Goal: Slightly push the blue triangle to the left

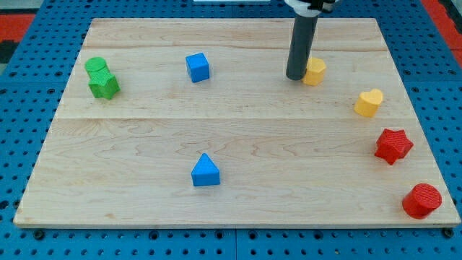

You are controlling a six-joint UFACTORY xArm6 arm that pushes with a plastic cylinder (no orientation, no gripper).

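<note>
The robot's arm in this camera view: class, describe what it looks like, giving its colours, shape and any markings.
It shows as a straight, smooth, dark grey cylindrical rod, ending in my tip, a flat blunt end. At the view's top the rod enters a white collar with a black band. No cables or markings are visible; the rest of the arm is out of frame.

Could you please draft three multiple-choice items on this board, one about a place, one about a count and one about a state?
1. Where is the blue triangle?
A. near the view's bottom, left of centre
B. at the view's top right
C. beside the green blocks

2. How many red blocks lie on the board?
A. one
B. two
C. four

3. What is my tip next to?
A. the blue cube
B. the blue triangle
C. a yellow block

Answers: 1 A, it sits alone low on the wooden board. 2 B, a red star and a red cylinder. 3 C, the yellow block sits just to its right.
</note>
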